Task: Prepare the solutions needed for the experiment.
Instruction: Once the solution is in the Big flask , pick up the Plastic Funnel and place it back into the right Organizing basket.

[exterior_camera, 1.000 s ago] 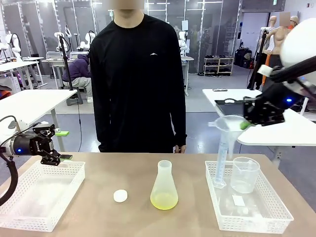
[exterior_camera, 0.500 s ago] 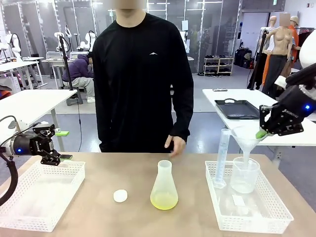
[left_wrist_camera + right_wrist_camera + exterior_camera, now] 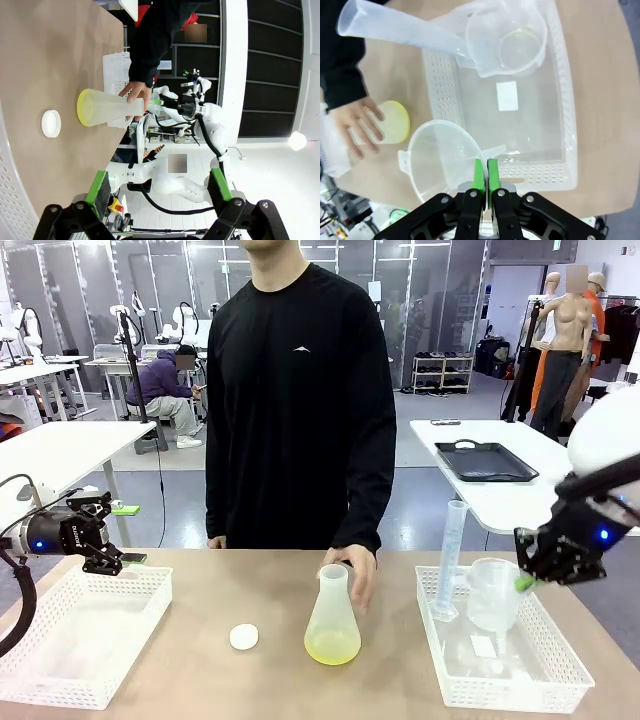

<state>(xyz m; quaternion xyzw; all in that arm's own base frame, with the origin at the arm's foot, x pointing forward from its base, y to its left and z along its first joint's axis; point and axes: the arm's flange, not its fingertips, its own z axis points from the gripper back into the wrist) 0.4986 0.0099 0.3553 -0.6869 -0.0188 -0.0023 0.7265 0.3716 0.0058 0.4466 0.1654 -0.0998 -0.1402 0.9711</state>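
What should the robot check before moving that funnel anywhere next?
1. Right gripper shut on the funnel rim: ok.
2. Left gripper open, holding nothing: ok.
3. Flask upright, yellow-green liquid inside: ok.
4. Flask mouth free: not ok, the person's hand holds its neck.
5. Funnel above flask: not ok, it is near the beaker.
6. Funnel clean inside: cannot tell.

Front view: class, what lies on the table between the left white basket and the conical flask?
A small white round cap lies there, touching neither the basket nor the flask; the front view shows it.
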